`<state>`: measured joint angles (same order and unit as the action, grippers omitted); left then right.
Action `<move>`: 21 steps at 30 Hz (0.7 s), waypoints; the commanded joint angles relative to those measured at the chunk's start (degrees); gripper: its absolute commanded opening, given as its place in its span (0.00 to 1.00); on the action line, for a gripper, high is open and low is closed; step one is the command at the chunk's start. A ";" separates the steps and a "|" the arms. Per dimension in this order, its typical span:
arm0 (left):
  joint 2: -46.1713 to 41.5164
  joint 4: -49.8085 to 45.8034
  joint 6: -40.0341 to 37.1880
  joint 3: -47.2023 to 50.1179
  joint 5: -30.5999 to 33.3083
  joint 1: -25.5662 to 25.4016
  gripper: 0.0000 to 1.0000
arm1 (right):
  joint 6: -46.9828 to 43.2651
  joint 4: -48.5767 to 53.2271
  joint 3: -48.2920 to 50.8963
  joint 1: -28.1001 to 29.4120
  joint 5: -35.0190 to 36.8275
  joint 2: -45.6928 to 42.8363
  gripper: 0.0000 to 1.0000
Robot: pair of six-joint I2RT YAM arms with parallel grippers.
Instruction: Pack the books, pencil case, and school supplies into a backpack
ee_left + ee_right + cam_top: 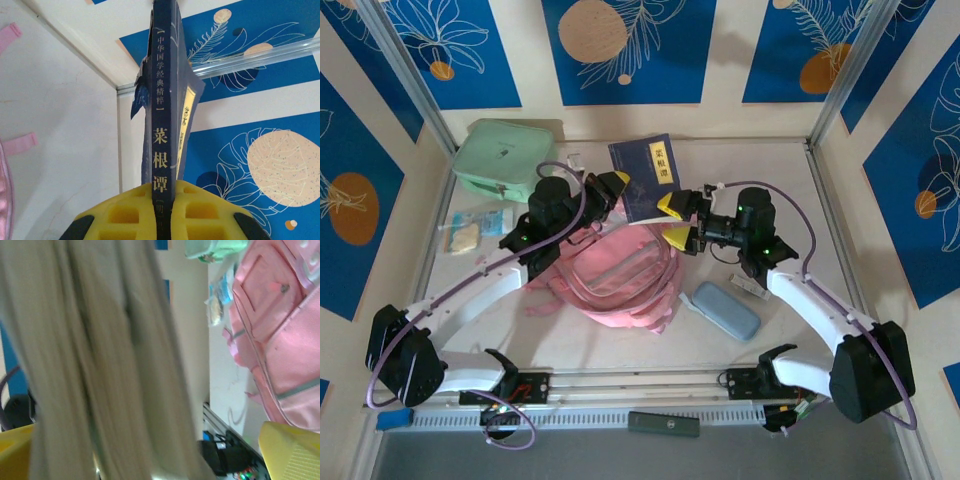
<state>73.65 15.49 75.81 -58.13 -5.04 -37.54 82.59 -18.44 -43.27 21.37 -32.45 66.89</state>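
My left gripper [611, 190] is shut on the navy books [643, 172] and holds them above the table behind the pink backpack [620, 282]. In the left wrist view the yellow fingers [125, 212] clamp the dark spine [165, 125], and a cover with a yellow label strip shows just behind it. My right gripper [677, 221] stands open at the books' right edge. The pale page edges [100, 365] lie blurred between its wide-apart yellow fingertips [292, 452]. A grey-blue pencil case [725, 310] lies right of the backpack, and a small whitish bar [748, 286] lies just above it.
A mint-green boxy case [505, 155] stands at the back left, with a clear packet [472, 230] in front of it. The enclosure walls and metal posts close in the back and sides. A dark flat bar [663, 424] lies on the front rail.
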 commanded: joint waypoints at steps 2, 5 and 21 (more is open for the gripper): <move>-2.13 4.29 2.12 0.72 4.42 -1.40 0.00 | 5.14 -9.09 1.01 1.01 7.24 -0.62 1.00; -2.98 2.70 1.95 1.42 6.23 -2.04 0.00 | 4.41 -10.36 1.69 0.94 10.86 -3.23 0.93; -1.51 1.46 -0.07 1.54 7.96 -3.76 0.00 | -3.76 -1.04 2.01 0.87 17.32 -9.00 0.36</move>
<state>71.75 15.46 76.62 -55.75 2.15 -40.53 81.10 -19.62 -40.99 22.48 -16.40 58.41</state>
